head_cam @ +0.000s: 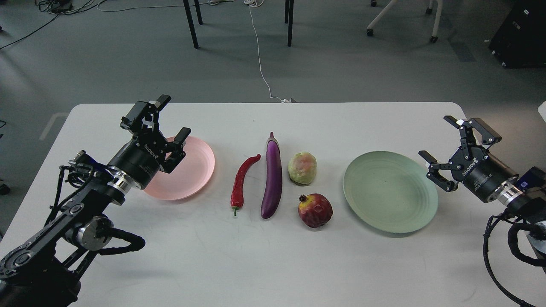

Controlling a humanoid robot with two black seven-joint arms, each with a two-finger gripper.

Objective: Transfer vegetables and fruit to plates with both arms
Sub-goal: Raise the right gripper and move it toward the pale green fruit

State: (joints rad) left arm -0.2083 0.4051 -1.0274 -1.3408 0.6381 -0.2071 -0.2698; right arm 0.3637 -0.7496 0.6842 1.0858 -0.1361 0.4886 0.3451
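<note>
A red chili pepper (242, 181) and a purple eggplant (273, 176) lie side by side at the table's middle. Right of them sit a bumpy yellow-green fruit (302, 168) and, nearer me, a dark-red pomegranate (315, 210). The pale pink plate (197, 167) is on the left, with nothing on its visible part; my left gripper (172, 117) hovers open over its left side and hides that side. The pale green plate (390, 191) on the right has nothing on it. My right gripper (439, 140) stands open beside its right rim, holding nothing.
The white table (273, 264) ends at a far edge just beyond the plates. On the grey floor behind it stand black table legs (191, 23), a chair base (401, 17) and a white cable (260, 55). The left arm's thick links sit at the near left corner; the right arm comes in at the right edge.
</note>
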